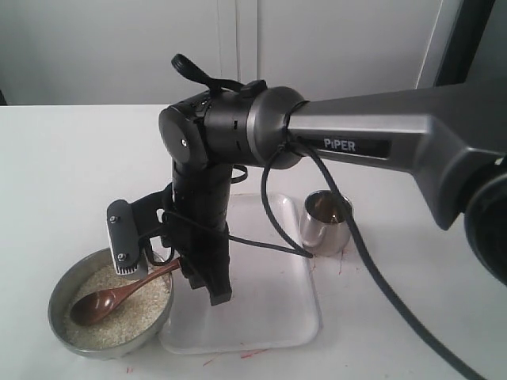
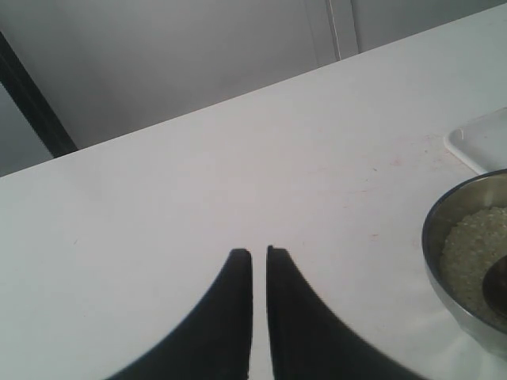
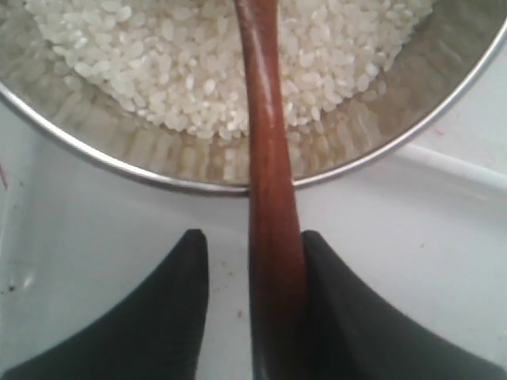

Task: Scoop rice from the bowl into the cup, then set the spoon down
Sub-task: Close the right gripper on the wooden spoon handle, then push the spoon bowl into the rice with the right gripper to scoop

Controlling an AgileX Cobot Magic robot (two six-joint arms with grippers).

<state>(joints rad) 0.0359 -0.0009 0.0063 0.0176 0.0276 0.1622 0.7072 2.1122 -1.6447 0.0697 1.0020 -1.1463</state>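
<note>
The wide grey steel bowl [image 1: 55,294] sits at the front left, filled with off-white rice [image 1: 139,294]. The dark reddish wooden spoon [image 1: 93,307] lies in it, oval end on the rice, handle sloping up over the rim. My right gripper [image 1: 184,269] has reached across and stands open around the handle [image 3: 273,214]. One finger [image 3: 333,301] touches the wood; the other [image 3: 170,301] is a gap away. The small shiny cup [image 1: 326,223] stands to the right of the tray. My left gripper [image 2: 259,253] is slightly open and empty over bare table, with the bowl [image 2: 444,237] beside it.
A clear plastic tray [image 1: 261,317] lies between bowl and cup, under my right gripper; its corner [image 2: 483,138] shows in the left wrist view. The right arm and its cable span the scene above the tray. A white wall stands behind the white table.
</note>
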